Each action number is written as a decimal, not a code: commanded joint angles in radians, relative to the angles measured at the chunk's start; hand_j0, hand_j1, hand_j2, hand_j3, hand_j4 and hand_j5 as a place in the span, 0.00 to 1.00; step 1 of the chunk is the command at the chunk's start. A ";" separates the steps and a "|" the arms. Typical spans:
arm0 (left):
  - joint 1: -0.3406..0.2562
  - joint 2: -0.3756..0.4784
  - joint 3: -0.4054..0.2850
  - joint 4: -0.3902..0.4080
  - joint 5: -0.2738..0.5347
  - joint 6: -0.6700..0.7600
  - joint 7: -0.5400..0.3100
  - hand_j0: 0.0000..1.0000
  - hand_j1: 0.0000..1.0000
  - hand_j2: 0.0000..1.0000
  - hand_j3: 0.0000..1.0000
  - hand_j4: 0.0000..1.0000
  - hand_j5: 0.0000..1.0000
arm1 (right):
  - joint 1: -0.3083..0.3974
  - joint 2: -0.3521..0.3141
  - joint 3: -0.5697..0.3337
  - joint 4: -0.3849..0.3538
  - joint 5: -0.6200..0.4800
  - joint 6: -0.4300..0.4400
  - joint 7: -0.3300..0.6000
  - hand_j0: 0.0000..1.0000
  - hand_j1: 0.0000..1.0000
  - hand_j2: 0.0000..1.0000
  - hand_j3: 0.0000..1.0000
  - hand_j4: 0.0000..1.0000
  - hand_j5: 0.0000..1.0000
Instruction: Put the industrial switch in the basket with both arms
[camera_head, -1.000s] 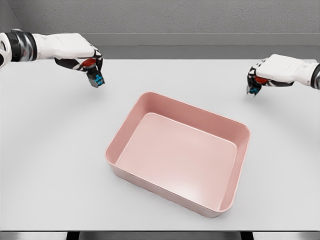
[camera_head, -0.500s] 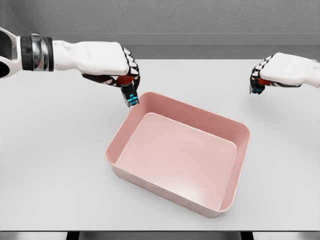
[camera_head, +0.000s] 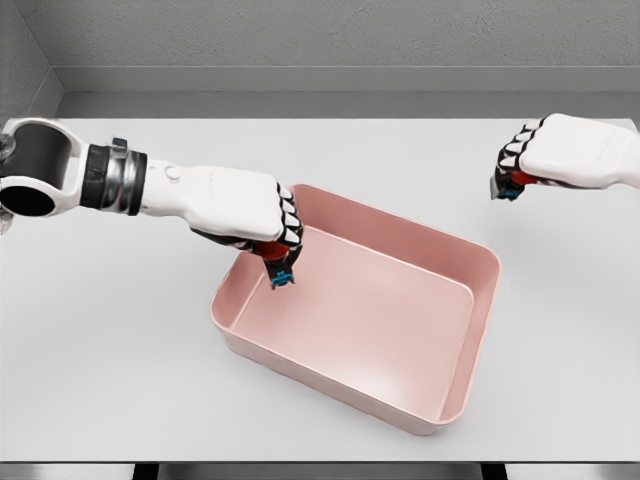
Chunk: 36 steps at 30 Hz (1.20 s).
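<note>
Left hand (camera_head: 250, 212): my fingers (camera_head: 290, 228) are curled tight round an industrial switch (camera_head: 281, 268), which hangs below the knuckles.
Left switch, position: over the near-left part of the basket (camera_head: 480, 300), inside the rim line, above the floor and not touching it as far as I can judge.
Right hand (camera_head: 560, 152): fingers closed on a second switch (camera_head: 510, 183); only a red cap and a dark lower end show beneath the hand.
Right switch, position: held above the tabletop (camera_head: 120, 350), well apart from the basket, off its far-right corner.
Basket: pink, rectangular, shallow-walled, nothing lying in it.
Handling, judged: small, rigid, probably light; hard plastic body with a red button head and a blue terminal end. It should not deform, but smooth sides could slip in a loose pinch.
Hold, judged: best taken round the body under the red head, as both hands appear to have it, leaving the lower end free.
Risk, judged: a release from height may bounce it against the wall.
</note>
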 joint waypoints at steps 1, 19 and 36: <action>0.000 -0.006 -0.015 -0.021 0.003 0.003 0.001 0.51 0.51 0.51 0.51 0.51 0.51 | 0.001 -0.015 -0.005 -0.036 -0.023 0.002 -0.001 0.48 0.48 0.48 0.48 0.48 0.48; 0.002 -0.054 -0.085 -0.021 -0.031 0.003 0.002 0.86 0.86 0.86 0.86 0.86 0.86 | 0.066 -0.001 -0.065 -0.152 -0.043 0.002 -0.001 0.47 0.47 0.47 0.47 0.47 0.47; 0.000 -0.135 -0.084 -0.044 -0.028 0.003 0.004 1.00 1.00 1.00 1.00 1.00 1.00 | 0.118 0.037 -0.062 -0.172 -0.044 0.002 -0.001 0.48 0.48 0.48 0.48 0.48 0.48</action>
